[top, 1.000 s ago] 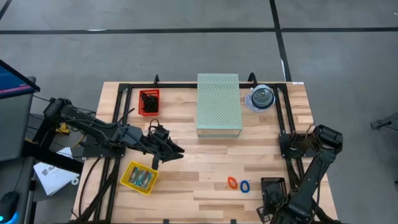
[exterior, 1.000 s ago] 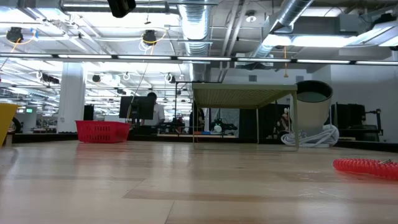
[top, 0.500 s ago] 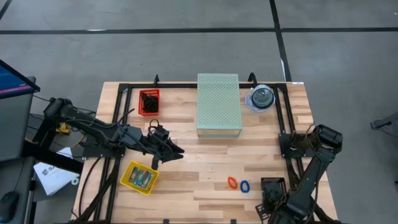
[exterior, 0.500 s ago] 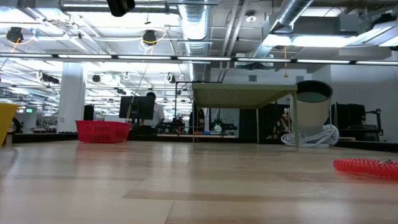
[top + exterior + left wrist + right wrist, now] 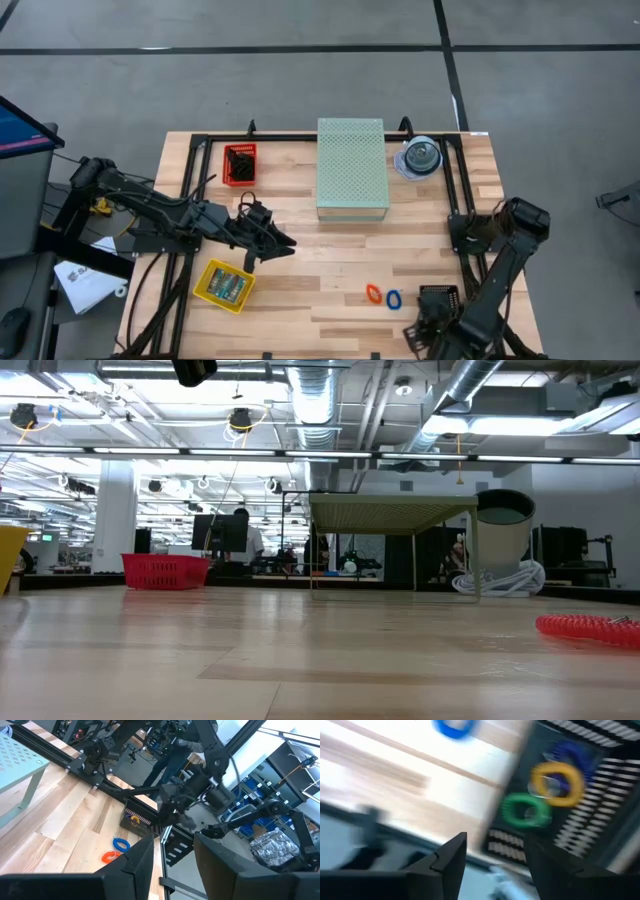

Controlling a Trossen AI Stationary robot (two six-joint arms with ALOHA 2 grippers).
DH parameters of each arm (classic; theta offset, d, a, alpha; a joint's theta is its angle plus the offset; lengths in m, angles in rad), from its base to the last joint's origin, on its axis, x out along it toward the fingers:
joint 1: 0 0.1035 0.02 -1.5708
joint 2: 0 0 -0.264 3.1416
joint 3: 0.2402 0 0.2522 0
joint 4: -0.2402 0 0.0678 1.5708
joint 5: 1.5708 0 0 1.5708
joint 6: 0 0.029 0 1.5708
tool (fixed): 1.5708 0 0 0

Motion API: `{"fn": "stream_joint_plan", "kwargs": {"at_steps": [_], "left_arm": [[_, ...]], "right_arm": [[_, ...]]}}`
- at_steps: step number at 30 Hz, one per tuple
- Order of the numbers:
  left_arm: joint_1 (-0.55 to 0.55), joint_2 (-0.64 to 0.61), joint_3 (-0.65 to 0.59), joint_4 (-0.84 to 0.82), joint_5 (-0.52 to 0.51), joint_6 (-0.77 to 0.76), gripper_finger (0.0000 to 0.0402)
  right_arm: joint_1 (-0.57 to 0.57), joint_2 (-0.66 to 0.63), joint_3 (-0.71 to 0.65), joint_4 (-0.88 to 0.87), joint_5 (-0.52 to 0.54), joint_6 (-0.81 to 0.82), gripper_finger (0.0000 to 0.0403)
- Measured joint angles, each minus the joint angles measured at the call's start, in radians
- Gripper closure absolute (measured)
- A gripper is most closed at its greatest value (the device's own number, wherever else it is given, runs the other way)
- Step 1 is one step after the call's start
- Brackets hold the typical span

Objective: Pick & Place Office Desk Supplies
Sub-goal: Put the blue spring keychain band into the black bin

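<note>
The wooden table [image 5: 300,270] carries the pale green perforated box [image 5: 352,168] at its far middle. The left gripper [image 5: 282,243] hovers mid-table, left of centre, fingers apart and empty. The right gripper [image 5: 418,335] hangs at the near right edge, fingers parted, grasping nothing. Beside it, the black basket [image 5: 580,795] holds green [image 5: 525,811], yellow [image 5: 559,782] and purple loops. An orange loop [image 5: 374,294] and a blue loop [image 5: 394,298] lie side by side on the table just left of the basket.
</note>
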Motion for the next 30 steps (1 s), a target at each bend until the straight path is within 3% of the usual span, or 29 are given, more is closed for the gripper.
{"fn": "stream_joint_plan", "kwargs": {"at_steps": [4,10,17,22,30], "left_arm": [[0.0,0.0,0.0,0.0,0.0,0.0,0.0266],[0.0,0.0,0.0,-0.001,0.0,0.005,0.0266],[-0.015,0.0,0.0,-0.002,-0.006,0.034,0.0266],[-0.023,0.0,0.0,-0.004,-0.011,0.039,0.0266],[-0.043,0.0,0.0,-0.008,-0.013,0.047,0.0266]], "right_arm": [[-0.065,-0.024,0.045,0.094,0.109,0.0,0.0213],[-0.202,-0.014,0.061,0.266,0.117,-0.074,0.0227],[-0.34,-0.003,0.034,0.098,0.133,-0.188,0.023],[-0.392,-0.003,-0.063,0.141,0.078,-0.208,0.0237],[-0.372,-0.003,-0.184,0.207,0.007,-0.132,0.0261]]}}
